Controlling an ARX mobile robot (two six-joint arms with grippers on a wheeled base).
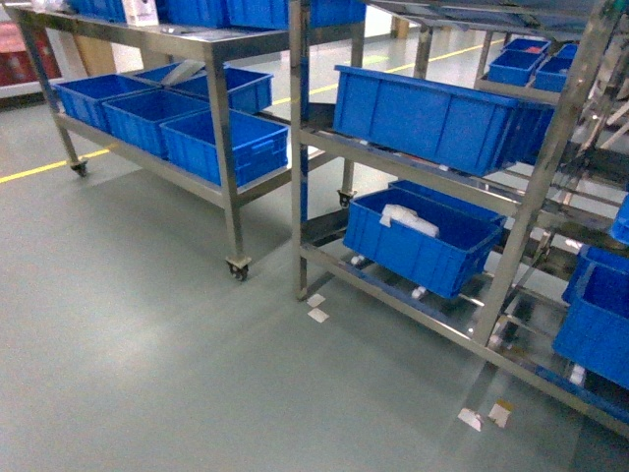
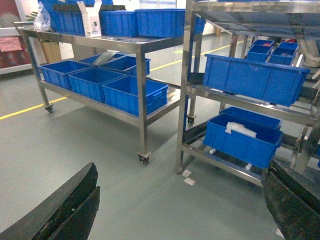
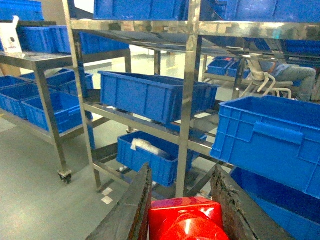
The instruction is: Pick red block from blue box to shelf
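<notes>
Right gripper (image 3: 182, 210) has its jaws clamped on the red block (image 3: 186, 220), so we're mid-carry. Left gripper (image 2: 180, 210) gapes wide, empty. Next: set it on the shelf (image 3: 187, 100) at 12 o'clock.

Red block (image 3: 186, 220): small, glossy bright red plastic with a rounded stud showing on its upper face, sitting low at the near edge of the right wrist view, wedged between two dark fingers (image 3: 136, 210) that touch it on left and right. Shelf (image 1: 300, 147): tall tiered rack of grey steel posts and rails, standing on the grey floor to the right and far side of the scene, tiers sloping slightly and loaded with deep-blue crates. Pale aqua-blue box not seen in any view.
</notes>
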